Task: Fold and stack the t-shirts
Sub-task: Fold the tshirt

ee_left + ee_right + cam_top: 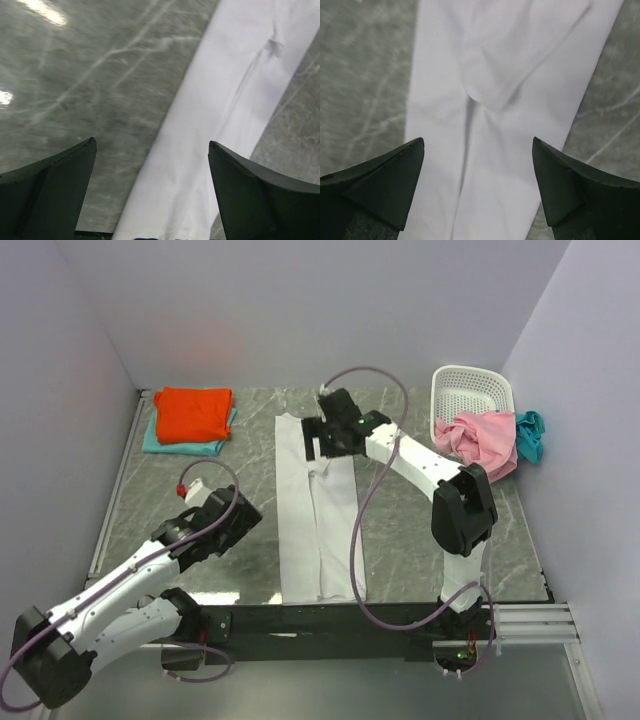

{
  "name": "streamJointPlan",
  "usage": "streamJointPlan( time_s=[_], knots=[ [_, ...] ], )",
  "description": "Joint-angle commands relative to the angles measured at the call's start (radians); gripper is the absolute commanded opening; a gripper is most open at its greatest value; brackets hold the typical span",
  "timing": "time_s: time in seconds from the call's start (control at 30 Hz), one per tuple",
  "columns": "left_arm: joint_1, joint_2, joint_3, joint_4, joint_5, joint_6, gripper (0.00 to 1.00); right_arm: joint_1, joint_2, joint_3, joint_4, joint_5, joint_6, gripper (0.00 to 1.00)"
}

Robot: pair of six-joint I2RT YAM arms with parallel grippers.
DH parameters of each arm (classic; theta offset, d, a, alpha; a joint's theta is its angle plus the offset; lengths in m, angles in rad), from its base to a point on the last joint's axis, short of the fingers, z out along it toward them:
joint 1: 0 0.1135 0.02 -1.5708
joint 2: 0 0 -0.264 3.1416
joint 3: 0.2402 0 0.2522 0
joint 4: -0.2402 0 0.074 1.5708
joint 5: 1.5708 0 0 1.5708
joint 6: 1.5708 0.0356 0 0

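Note:
A large white t-shirt (317, 525) lies folded into a long narrow strip down the table's middle. It also shows in the left wrist view (220, 125) and the right wrist view (505, 100). My right gripper (327, 430) is open and empty above the strip's far end. My left gripper (200, 490) is open and empty left of the strip, over bare table. An orange-red t-shirt (192, 413) lies folded on a pale aqua t-shirt (158, 440) at the far left. A pink t-shirt (480, 440) and a teal-blue t-shirt (529, 433) hang from the basket.
A white perforated laundry basket (470, 392) stands at the far right corner. The table (430, 550) is grey marble with a black front edge. Grey walls close in the left, back and right sides.

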Motion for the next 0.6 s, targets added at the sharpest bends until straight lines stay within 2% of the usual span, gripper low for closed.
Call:
streamJointPlan(
  time_s=[0.0, 0.23, 0.57],
  knots=[
    [0.053, -0.097, -0.04, -0.027, -0.017, 0.039, 0.99, 0.0, -0.039, -0.071, 0.026, 0.094, 0.028, 0.95],
    [0.076, -0.137, -0.074, -0.051, -0.034, 0.038, 0.99, 0.003, 0.094, -0.025, -0.009, 0.118, 0.055, 0.94],
    [0.088, -0.114, -0.09, 0.013, -0.011, 0.07, 0.99, -0.023, 0.253, 0.085, -0.029, 0.112, 0.083, 0.94]
  ],
)
